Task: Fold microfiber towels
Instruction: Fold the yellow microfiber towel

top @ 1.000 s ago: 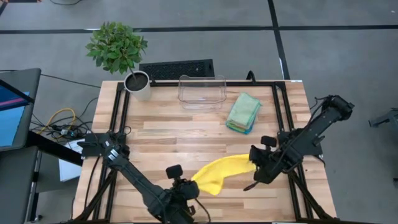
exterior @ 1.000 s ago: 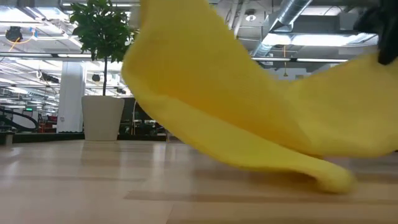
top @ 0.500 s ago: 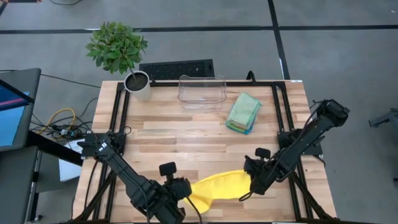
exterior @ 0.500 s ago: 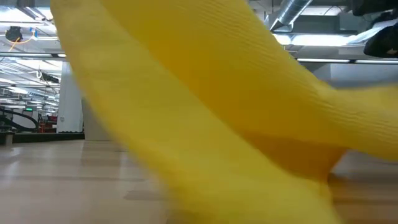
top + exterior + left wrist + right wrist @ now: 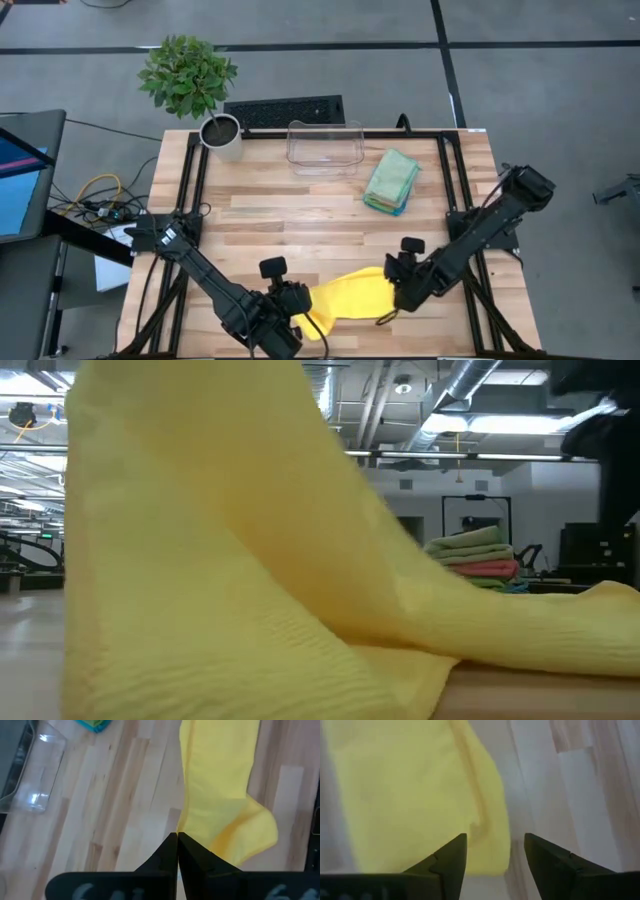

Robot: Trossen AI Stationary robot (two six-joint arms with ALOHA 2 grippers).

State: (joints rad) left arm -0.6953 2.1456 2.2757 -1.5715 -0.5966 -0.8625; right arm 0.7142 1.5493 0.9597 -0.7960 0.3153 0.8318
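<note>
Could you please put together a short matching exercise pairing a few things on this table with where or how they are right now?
Things:
1. yellow towel
2. folded towel stack
3. clear plastic bin
4. potted plant

Places or states:
A. far left corner of the table
B. near edge, between the two grippers
C. empty, at the far edge
D. right of the bin

Pairs: 1-B, 2-D, 3-C, 4-A

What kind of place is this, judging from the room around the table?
Probably a robotics lab in an industrial-style hall: exposed ceiling ducts, a concrete floor, and a wooden table with a potted plant.
</note>
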